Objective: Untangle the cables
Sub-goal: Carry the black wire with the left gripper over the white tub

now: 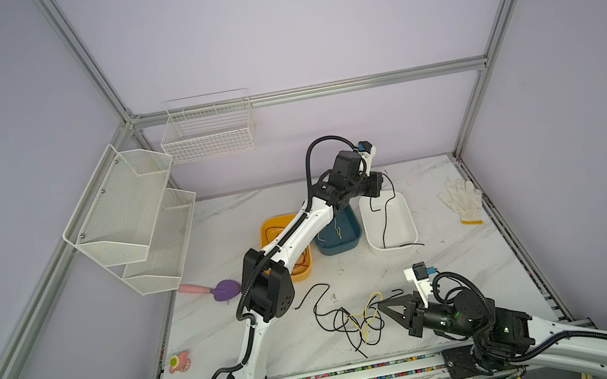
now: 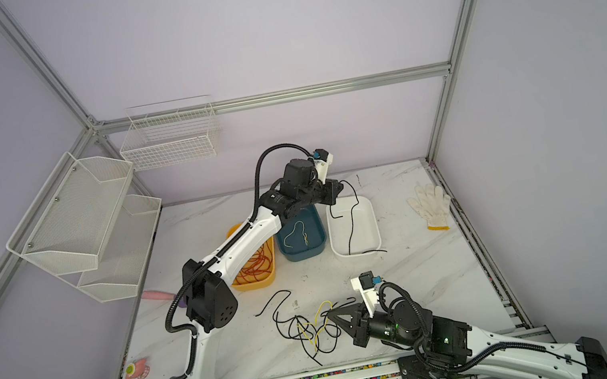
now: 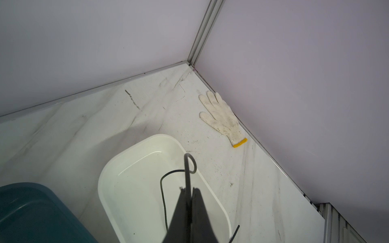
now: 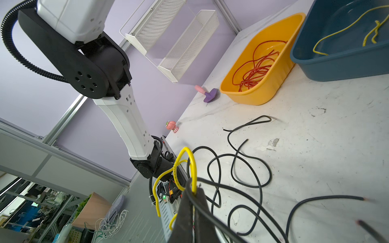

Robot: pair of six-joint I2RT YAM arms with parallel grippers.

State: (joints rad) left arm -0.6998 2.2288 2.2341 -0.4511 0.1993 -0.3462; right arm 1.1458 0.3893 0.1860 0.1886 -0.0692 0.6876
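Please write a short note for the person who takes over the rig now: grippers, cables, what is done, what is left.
Left gripper: shut on black cable, hanging into white tub.
Right gripper: shut on yellow cable in the tangle on the table.
Done: red cables in orange tub; one yellow strand in blue tub.
To do: release black cable, separate tangle.

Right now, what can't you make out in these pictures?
Orange tub: left arm covers most of it in a top view.
Tangle: strands too thin in both top views to tell which crosses over.
Black cable: its lower run disappears behind the left fingers, left wrist view.
Yellow cable: right fingers hide whether a black strand is pinched too, right wrist view.
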